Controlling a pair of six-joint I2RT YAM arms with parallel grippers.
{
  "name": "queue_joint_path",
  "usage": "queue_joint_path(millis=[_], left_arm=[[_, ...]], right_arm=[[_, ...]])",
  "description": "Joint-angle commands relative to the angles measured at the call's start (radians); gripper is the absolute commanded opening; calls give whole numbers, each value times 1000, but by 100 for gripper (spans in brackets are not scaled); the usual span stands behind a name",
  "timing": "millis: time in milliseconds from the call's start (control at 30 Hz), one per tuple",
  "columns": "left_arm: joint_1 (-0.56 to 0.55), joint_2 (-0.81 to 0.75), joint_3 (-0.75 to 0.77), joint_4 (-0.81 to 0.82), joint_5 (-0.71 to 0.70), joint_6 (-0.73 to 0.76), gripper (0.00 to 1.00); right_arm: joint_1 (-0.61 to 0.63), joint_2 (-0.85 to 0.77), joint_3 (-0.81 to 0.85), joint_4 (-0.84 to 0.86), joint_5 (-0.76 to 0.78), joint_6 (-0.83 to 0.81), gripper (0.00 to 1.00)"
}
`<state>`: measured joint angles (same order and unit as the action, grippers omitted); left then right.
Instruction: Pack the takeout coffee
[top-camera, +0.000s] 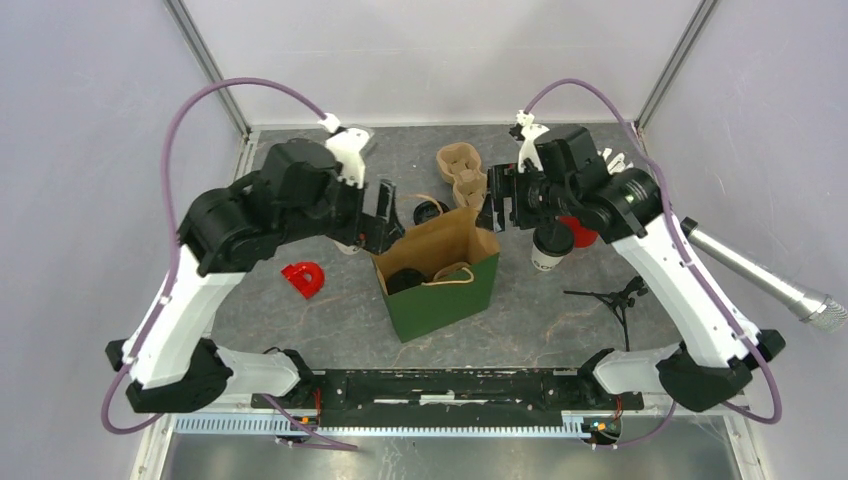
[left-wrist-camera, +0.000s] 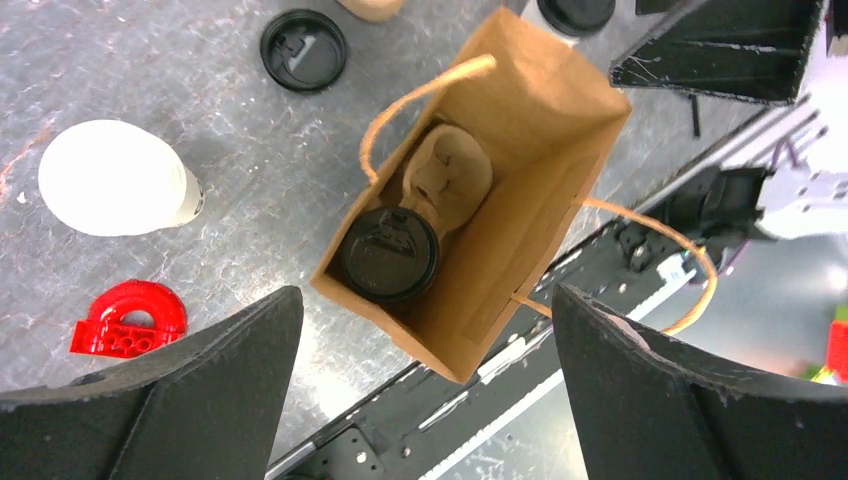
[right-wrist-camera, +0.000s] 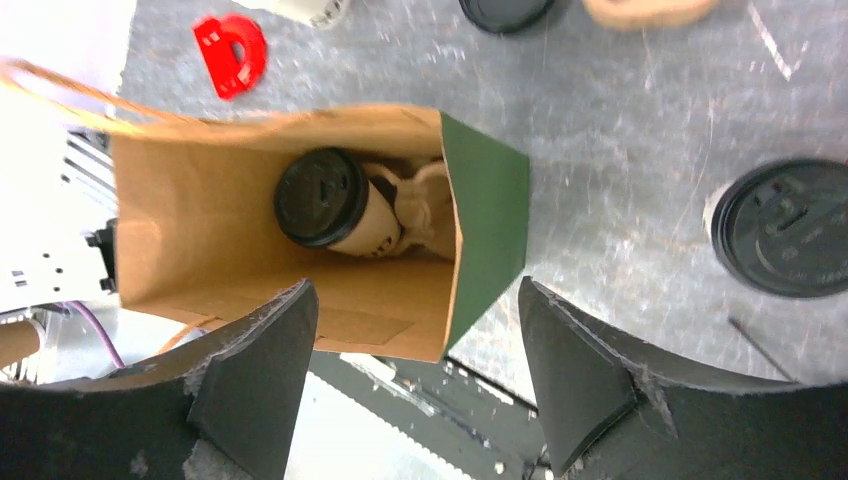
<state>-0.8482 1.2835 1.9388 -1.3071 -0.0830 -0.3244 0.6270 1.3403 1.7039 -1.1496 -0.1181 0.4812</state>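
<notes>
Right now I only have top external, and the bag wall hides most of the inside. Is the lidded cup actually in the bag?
Observer: Yes. Left wrist looks straight in: the lidded cup is inside the bag, lid on, with a brown pulp carrier right behind it. Seated in it or just touching, can't tell.
Operator: Right gripper clear of it?
Observer: Right wrist shows the right gripper open, pointed down at the bag, nothing in it.
Operator: Left one?
Observer: Same for the left gripper: open and empty, with the bag in its view.
</notes>
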Motion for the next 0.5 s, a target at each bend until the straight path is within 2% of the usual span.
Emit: queue_joint_path(millis=[0, 133, 200, 233, 333, 467], left_arm=[[9, -67, 67, 24, -89, -157, 100], [16, -42, 36, -132, -50, -269, 98], [17, -66, -58, -166, -31, -315, 86], [18, -93, -118, -158, -29, -344, 80], [26, -187, -275, -90, -15, -448, 72], [37, -219, -392, -12, 51, -489, 70]], right_arm=[[-2, -97, -31, 205, -8, -50, 79], [17, -127, -80, 360, -77, -58, 77], [47, -125, -95, 398, -90, -63, 77], [74, -119, -99, 408, -85, -73, 77], [169, -97, -104, 427, -30, -114, 76], [236, -81, -139, 457, 3, -170, 76]])
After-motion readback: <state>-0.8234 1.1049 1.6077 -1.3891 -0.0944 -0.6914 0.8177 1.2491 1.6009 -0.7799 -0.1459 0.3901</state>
